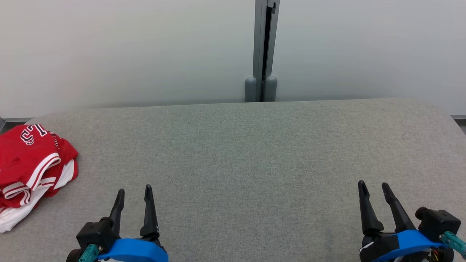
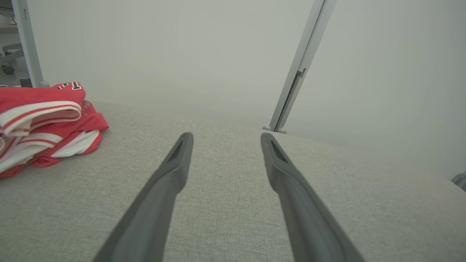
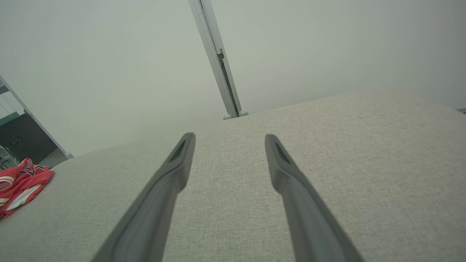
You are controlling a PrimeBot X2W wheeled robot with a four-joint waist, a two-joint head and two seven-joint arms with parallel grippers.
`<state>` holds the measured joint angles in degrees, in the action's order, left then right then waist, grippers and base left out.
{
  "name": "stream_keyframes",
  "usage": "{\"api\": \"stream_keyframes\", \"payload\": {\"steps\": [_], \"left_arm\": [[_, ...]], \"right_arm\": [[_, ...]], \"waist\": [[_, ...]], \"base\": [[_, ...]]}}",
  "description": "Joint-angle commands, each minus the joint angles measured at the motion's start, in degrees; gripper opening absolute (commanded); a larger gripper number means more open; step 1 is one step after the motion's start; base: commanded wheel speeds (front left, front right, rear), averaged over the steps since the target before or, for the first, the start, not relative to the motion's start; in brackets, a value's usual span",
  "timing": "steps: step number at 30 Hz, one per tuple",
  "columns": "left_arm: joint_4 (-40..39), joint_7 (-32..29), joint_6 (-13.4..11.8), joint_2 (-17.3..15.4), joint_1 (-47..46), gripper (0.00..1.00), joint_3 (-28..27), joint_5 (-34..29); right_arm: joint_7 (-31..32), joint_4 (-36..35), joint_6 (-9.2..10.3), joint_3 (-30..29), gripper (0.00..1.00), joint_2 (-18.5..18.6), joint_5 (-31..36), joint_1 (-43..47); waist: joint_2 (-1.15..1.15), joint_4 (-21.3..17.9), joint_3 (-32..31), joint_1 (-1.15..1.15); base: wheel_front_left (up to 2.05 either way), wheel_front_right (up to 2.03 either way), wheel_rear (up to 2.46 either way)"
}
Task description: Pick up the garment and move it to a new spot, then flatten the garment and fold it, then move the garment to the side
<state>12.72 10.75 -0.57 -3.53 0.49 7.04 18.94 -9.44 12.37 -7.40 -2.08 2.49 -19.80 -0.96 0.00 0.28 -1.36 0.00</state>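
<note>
Left end effector, empty and parted, is being held nearest the bunched garment, lying to its left on the table; right end effector likewise parted.

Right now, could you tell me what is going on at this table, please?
Nothing is being handled at the moment. The red and white garment lies bunched at the left edge of the grey table. The left gripper and the right gripper are held over the table's near side, both open and empty, clear of the garment. The left one is nearer to it.
</note>
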Motion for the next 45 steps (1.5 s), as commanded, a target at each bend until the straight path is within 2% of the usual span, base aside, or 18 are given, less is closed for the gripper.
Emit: {"api": "stream_keyframes", "payload": {"steps": [1, 28, 45], "left_arm": [[-0.1, -0.1, -0.4, -0.4, 0.3, 1.00, 0.4, -1.2], [0.1, -0.9, -2.0, -0.8, 1.4, 1.00, 2.6, -9.0], [-0.1, -0.5, -2.6, -0.9, 1.5, 1.00, 3.1, -7.4]], "right_arm": [[0.1, -0.1, -0.12, 0.1, 1.00, 0.5, 1.3, 0.0], [-1.0, 1.1, -0.14, 0.2, 1.00, 0.6, 10.0, 0.7], [-1.6, 1.2, -0.10, 0.1, 1.00, 0.6, 9.3, 0.4]], "waist": [[0.00, 0.0, 0.0, 0.00], [0.00, 0.3, -0.5, 0.00], [0.00, 0.4, -0.3, 0.00]], "base": [[0.00, 0.00, 0.00], [0.00, 0.00, 0.00], [0.00, 0.00, 0.00]]}}
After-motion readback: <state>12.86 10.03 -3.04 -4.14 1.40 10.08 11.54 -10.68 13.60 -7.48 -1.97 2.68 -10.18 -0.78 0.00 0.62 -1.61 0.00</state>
